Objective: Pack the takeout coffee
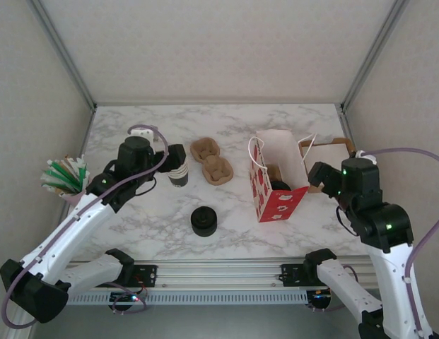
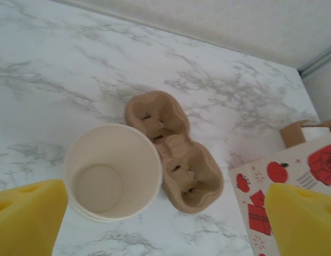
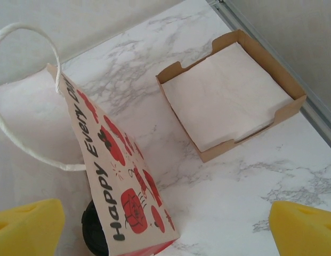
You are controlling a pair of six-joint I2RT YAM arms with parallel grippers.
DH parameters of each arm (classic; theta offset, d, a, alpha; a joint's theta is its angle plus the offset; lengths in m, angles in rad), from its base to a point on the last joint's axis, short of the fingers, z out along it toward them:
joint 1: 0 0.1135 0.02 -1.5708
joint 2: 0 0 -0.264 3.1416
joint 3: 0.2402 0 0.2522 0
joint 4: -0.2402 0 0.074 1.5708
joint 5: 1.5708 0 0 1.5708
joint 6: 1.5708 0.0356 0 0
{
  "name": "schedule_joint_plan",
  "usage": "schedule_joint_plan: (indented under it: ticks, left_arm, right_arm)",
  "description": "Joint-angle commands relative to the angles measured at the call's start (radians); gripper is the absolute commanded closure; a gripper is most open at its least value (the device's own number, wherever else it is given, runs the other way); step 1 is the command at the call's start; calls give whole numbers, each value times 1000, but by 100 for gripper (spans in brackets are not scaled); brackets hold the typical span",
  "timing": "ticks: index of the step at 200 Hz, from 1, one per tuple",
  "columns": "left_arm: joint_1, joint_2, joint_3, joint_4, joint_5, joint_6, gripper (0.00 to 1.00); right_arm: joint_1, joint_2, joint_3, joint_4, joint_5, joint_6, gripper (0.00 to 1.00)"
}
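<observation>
Takeout coffee (image 1: 280, 186): a black lid is seen face-up inside the open gift bag (image 1: 265, 201). The cup is judged upright, its sides hidden. It lies just left of and below the right gripper (image 3: 165, 226), behind the bag's printed wall. That gripper's jaws are spread wide and nothing is held; this arm is much the nearer.

A napkin box (image 3: 232, 96) lies ahead-right of it.

The left gripper (image 2: 166, 210), well apart from the bag, is splayed either side of a lidless cup stack (image 2: 112, 170); no grip is evident. Pulp cup carriers (image 2: 194, 178) lie just beyond, and a lid stack (image 1: 203, 220) stands back toward the bases.

Packing is judged nearly done. The bag wall and handles could be fouled.
</observation>
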Motion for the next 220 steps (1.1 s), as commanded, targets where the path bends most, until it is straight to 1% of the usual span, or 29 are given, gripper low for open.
schedule_joint_plan:
  ticks: [1, 25, 45, 77, 98, 128, 147, 177, 194, 220]
  left_arm:
    - [47, 13, -1, -37, 52, -3, 9]
    - [90, 33, 0, -52, 88, -7, 13]
    - [113, 47, 2, -60, 107, -11, 15]
    - [137, 66, 14, -79, 107, -14, 19]
    - [143, 67, 12, -82, 106, -17, 19]
    - [148, 50, 19, -88, 93, -14, 21]
    - [159, 28, 41, -123, 30, -17, 21]
    - [210, -13, 88, -210, -74, -23, 21]
    - [243, -26, 115, -256, -90, -25, 22]
    - [271, -51, 155, -325, -127, -35, 23]
  right_arm:
    - [-31, 50, -13, 34, 29, 18, 1]
    - [-115, 85, -6, 66, -62, 4, 1]
    - [-213, 119, 6, 74, -148, -5, 1]
    - [-392, 171, -26, 112, -379, -22, 1]
    - [-472, 194, -55, 131, -458, -35, 1]
    - [-506, 215, -90, 154, -489, -51, 1]
    - [-510, 213, -106, 169, -517, -53, 1]
    - [-507, 189, -108, 183, -557, -91, 1]
    - [-507, 152, -106, 194, -591, -111, 1]
    - [-498, 112, -73, 202, -676, -141, 1]
